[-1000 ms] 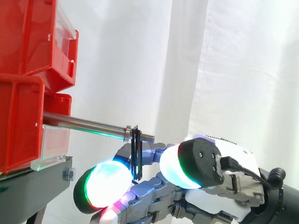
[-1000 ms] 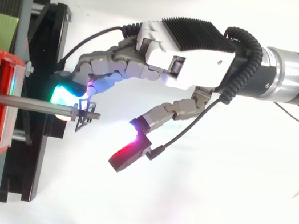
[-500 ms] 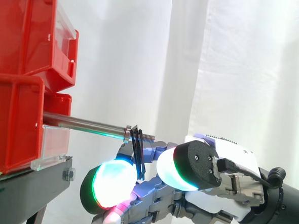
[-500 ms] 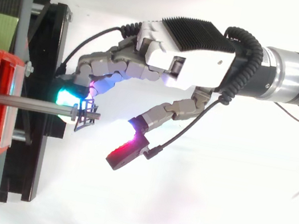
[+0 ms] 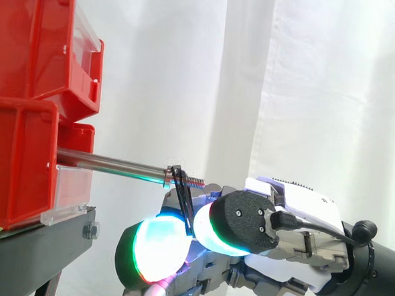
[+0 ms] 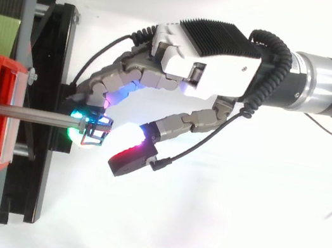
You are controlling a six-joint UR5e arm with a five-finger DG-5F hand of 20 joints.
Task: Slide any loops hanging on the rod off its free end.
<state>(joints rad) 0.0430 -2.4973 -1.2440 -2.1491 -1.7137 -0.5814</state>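
Red bins (image 5: 16, 157) stack at the left on a black stand (image 5: 37, 239). From their right face a steel rod (image 5: 109, 163) sticks out level, past the stand's right edge, so whatever hangs on it can leave only rightward. Black loops hang on the rod's threaded free end, just outside a small collar (image 5: 169, 176). Their tops sit on the thread and their lower parts lean right, running down between the glowing pads (image 5: 154, 246). The hand (image 5: 293, 221) comes in from the right below the rod, curled. A green-and-white pad lies on the bin side of the loops and the thumb (image 5: 212, 229) on the outer side, so the loops look pinched between them. I judge this hold is meant to draw the loops along the last thread and off the tip.
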